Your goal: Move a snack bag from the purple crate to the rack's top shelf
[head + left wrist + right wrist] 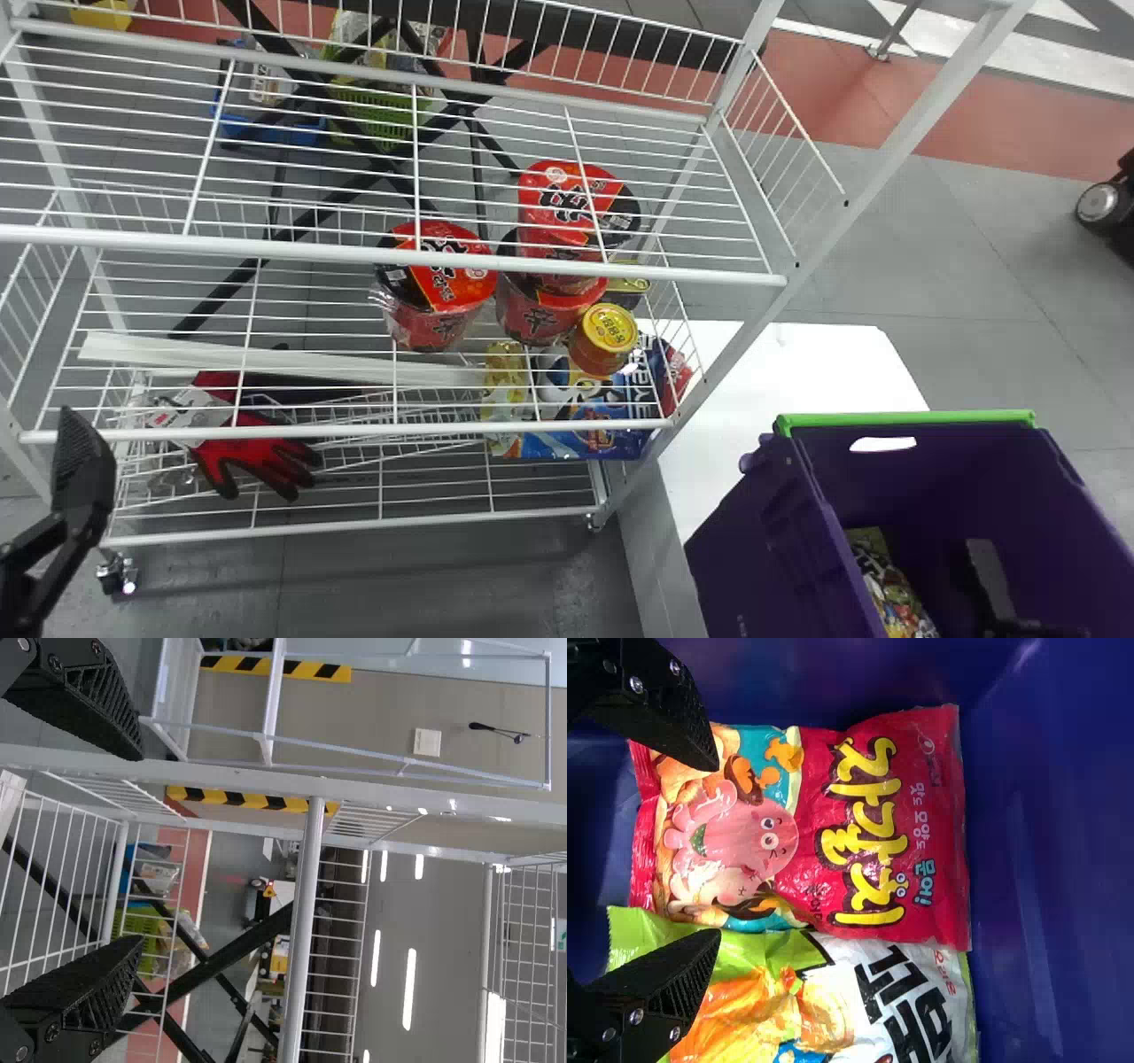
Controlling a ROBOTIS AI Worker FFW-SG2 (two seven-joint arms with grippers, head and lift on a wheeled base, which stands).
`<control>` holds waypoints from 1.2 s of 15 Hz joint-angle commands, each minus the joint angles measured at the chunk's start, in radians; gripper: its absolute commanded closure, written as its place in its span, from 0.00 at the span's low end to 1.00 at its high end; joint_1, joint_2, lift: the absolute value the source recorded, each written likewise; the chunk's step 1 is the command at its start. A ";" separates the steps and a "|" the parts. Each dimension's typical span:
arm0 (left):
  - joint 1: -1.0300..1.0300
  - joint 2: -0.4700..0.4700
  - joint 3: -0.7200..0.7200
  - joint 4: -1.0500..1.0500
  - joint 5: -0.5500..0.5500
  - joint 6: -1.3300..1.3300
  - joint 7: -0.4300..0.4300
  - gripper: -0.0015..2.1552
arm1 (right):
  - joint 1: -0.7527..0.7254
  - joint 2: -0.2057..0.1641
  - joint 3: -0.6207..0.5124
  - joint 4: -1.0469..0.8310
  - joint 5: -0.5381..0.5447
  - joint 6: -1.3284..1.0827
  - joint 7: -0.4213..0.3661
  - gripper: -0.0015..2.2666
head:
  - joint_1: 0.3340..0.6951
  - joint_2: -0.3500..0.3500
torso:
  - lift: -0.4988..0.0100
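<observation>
- Inside the purple crate (930, 478): red snack bag (904, 824), flat beside green-edged bag (859, 983), below right fingers (664, 718) spread wide, empty.
- Long axis crosswise to their gap; likely best to close across its width.
- Idle by the rack (895, 137): left fingers (84, 992), well apart, empty.
- Beneath the crate, white tabletop (753, 363); rack to its left, on grey floor (443, 585).

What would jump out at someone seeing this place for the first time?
Probably the bright red tubs in the white wire rack. Next comes the deep purple crate at the right, with a vivid green strip along its far rim. Inside the crate, a red snack bag with a pink cartoon character lies by the open right gripper.
</observation>
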 commanded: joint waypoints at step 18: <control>0.004 0.001 0.021 0.009 0.005 0.000 -0.003 0.04 | -0.069 0.026 0.121 0.077 0.042 0.029 -0.080 0.24 | 1.00 0.00 | 0.07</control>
